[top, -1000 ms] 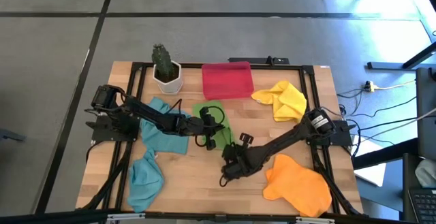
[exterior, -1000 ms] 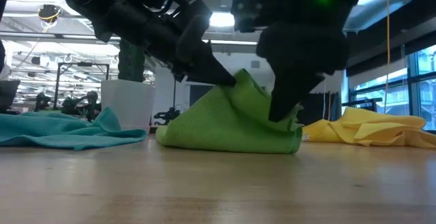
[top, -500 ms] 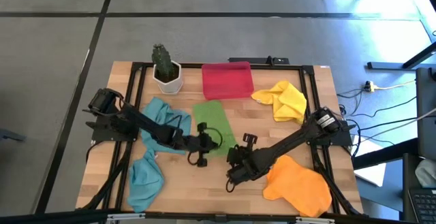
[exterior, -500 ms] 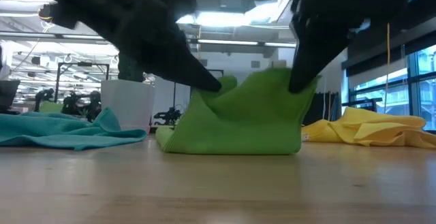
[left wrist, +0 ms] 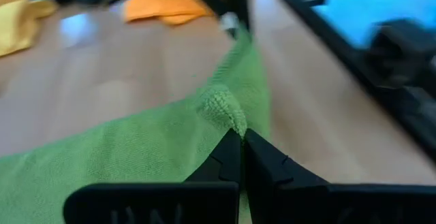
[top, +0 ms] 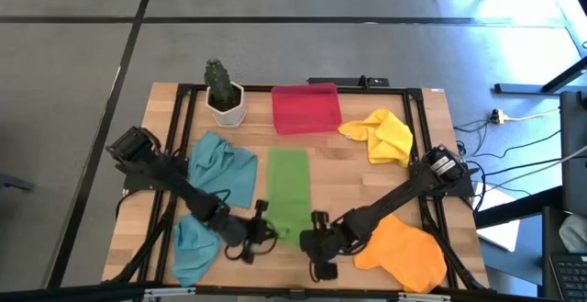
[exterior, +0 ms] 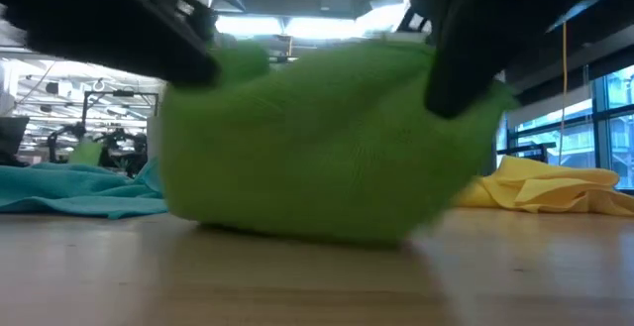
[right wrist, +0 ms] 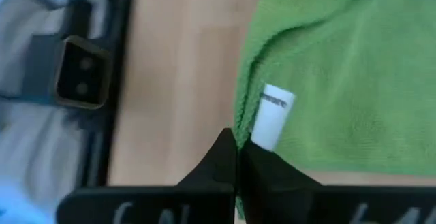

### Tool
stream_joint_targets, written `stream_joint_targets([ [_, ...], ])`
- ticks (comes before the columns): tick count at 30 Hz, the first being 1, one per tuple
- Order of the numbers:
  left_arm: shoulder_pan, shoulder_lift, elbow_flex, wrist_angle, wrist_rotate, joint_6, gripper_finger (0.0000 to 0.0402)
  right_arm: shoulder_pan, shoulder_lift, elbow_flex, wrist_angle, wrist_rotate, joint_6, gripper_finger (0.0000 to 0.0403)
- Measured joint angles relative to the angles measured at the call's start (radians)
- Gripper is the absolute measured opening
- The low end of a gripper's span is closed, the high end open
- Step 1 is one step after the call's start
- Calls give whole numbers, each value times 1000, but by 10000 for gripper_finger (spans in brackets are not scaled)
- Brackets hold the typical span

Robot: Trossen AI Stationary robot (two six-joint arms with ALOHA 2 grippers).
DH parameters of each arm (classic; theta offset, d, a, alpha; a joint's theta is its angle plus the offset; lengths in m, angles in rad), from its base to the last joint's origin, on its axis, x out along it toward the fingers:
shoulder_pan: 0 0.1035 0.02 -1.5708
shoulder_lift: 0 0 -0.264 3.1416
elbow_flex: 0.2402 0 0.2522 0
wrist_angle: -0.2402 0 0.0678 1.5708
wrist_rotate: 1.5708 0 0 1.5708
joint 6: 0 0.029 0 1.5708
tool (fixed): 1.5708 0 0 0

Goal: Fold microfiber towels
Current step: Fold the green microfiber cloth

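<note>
Both hands are pinching the lime green towel (top: 288, 195) at its near end. Left hand (top: 260, 235) is clamping the near-left corner, fingers (left wrist: 230, 157) pressed together on a small bunch of green cloth. Right hand (top: 315, 239) is clamping the near-right corner, fingers (right wrist: 235, 161) closed on the hem just beside the white care tag (right wrist: 270, 117).

Green towel is lying as a long strip down the middle of the counter (top: 348, 160), far end just short of the red tray (top: 305, 107), near end lifting off the wood in the two grips. Low view is showing it as a raised green mound (exterior: 317, 143) filling most of the frame, bottom edge touching the counter.

Other towels are lying loose:
- teal towel (top: 223, 166) toward the left edge, just left of the green strip
- second teal towel (top: 193, 247) at the near-left corner, beside the left arm
- orange towel (top: 404, 249) at the near-right corner, partly under the right arm
- yellow towel (top: 382, 134) crumpled toward the far-right corner, right of the tray

Potted cactus (top: 222, 94) is standing at the far edge, left of the tray.
</note>
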Motion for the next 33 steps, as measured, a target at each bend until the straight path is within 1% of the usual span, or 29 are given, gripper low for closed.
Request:
stream_joint_targets([
  [3,-52,0,0,8,7,0,0,0,2,-30,84,-69,-28,2],
  [5,-74,0,0,6,3,0,0,-4,0,-36,127,-87,-41,2],
  [8,-87,0,0,-1,-30,0,0,-12,-5,-40,127,-90,-81,2],
  [9,-87,0,0,-8,-59,0,0,-17,-13,-40,123,-87,-104,2],
  [11,-86,-14,-1,-50,-196,-18,0,-32,-47,-45,68,-24,-132,2],
  [13,-76,-49,0,-124,-316,-56,0,-62,-89,-70,66,10,-146,2],
  [14,-69,-71,0,-172,-350,-73,0,-81,-110,-93,72,15,-158,2],
  [17,-47,-135,-27,-226,-376,-105,0,-132,-164,-163,139,20,-190,2],
  [22,28,-228,-134,-203,-366,-132,0,-234,-217,-314,237,16,-198,2],
  [26,134,-259,-237,-98,-278,-142,0,-306,-221,-412,375,-14,-192,2],
  [30,236,-258,-293,10,-208,-100,0,-356,-221,-459,437,-19,-189,2],
  [33,301,-256,-296,31,-169,-71,0,-385,-221,-464,438,16,-186,2],
])
